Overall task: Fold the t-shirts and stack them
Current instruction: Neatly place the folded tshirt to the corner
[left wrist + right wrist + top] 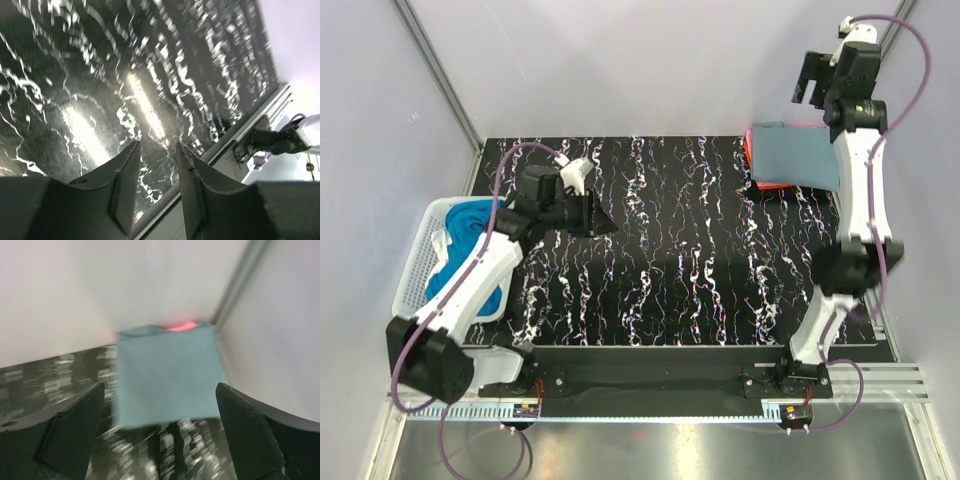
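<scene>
Right fingers point(75, 430) stand spread wide and empty, raised above the folded grey-blue t-shirt point(167, 375). It lies between and beyond their tips, touching neither, on top of an orange-red t-shirt point(181, 326) in the far right corner of the black marbled surface point(670, 250). Left fingers point(125, 190), partly open, hold nothing. Teal t-shirts point(470, 230) lie crumpled in a white basket point(415, 270) at left.
</scene>
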Tool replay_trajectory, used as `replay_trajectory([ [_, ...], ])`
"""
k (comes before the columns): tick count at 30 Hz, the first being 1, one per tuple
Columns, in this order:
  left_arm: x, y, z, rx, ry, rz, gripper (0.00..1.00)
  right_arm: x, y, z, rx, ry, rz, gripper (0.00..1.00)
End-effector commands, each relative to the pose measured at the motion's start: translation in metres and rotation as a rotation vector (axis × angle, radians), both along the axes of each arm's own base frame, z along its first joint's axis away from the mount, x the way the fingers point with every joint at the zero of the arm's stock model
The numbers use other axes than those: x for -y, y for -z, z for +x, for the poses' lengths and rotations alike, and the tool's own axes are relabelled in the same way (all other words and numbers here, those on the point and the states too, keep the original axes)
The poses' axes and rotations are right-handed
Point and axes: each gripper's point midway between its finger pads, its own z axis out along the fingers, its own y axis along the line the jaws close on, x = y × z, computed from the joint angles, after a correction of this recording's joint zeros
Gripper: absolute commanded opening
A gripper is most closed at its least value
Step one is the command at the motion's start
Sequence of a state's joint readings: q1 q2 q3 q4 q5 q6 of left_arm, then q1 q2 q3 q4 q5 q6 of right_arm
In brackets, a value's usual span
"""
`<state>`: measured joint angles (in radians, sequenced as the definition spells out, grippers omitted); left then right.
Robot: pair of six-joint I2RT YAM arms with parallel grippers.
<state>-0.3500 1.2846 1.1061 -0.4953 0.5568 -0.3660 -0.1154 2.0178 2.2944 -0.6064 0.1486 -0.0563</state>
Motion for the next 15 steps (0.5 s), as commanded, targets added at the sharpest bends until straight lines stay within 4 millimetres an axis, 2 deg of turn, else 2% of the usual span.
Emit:
replay_trajectory([
  [1,0.002,-0.085,0.004,0.238,-0.006,-0.119,0.41,-0.067,-0.071,-0.109,0.029,-0.068,0.202,1.0],
  [2,0.001,-0.099,0.001,0.272,-0.014,-0.136,0.41,-0.082,-0.066,-0.124,0.004,-0.079,0.298,1.0],
  [3,-0.004,-0.127,-0.006,0.338,-0.029,-0.163,0.42,-0.091,-0.082,-0.153,0.026,-0.101,0.35,1.0],
  [4,-0.007,-0.14,-0.01,0.369,-0.039,-0.172,0.45,-0.113,-0.075,-0.174,-0.033,-0.189,0.42,1.0],
  [5,-0.01,-0.151,-0.014,0.395,-0.053,-0.18,0.46,-0.124,-0.057,-0.187,-0.096,-0.213,0.482,1.0],
  [6,-0.016,-0.17,-0.023,0.444,-0.073,-0.197,0.47,-0.134,-0.067,-0.215,-0.075,-0.257,0.515,1.0],
  [7,-0.019,-0.179,-0.028,0.474,-0.08,-0.209,0.48,-0.149,-0.065,-0.231,-0.095,-0.321,0.564,1.0],
  [8,-0.022,-0.186,-0.034,0.492,-0.088,-0.222,0.52,-0.156,-0.04,-0.242,-0.158,-0.324,0.623,1.0],
  [9,-0.027,-0.193,-0.045,0.511,-0.113,-0.246,0.55,-0.163,-0.05,-0.268,-0.11,-0.366,0.638,1.0],
  [10,-0.03,-0.195,-0.052,0.517,-0.121,-0.26,0.61,-0.17,-0.051,-0.278,-0.092,-0.406,0.664,1.0],
  [11,-0.032,-0.197,-0.059,0.52,-0.124,-0.275,0.97,-0.174,-0.028,-0.288,-0.143,-0.394,0.706,1.0],
  [12,-0.036,-0.196,-0.073,0.524,-0.127,-0.288,0.99,-0.177,-0.033,-0.309,-0.107,-0.418,0.708,1.0],
  [13,-0.038,-0.194,-0.08,0.511,-0.13,-0.303,0.99,-0.179,-0.027,-0.321,-0.124,-0.42,0.725,1.0],
  [14,-0.039,-0.184,-0.085,0.491,-0.132,-0.304,0.99,-0.179,-0.02,-0.337,-0.123,-0.411,0.73,1.0],
  [15,-0.042,-0.183,-0.098,0.49,-0.125,-0.315,0.99,-0.179,-0.016,-0.346,-0.126,-0.4,0.734,1.0],
])
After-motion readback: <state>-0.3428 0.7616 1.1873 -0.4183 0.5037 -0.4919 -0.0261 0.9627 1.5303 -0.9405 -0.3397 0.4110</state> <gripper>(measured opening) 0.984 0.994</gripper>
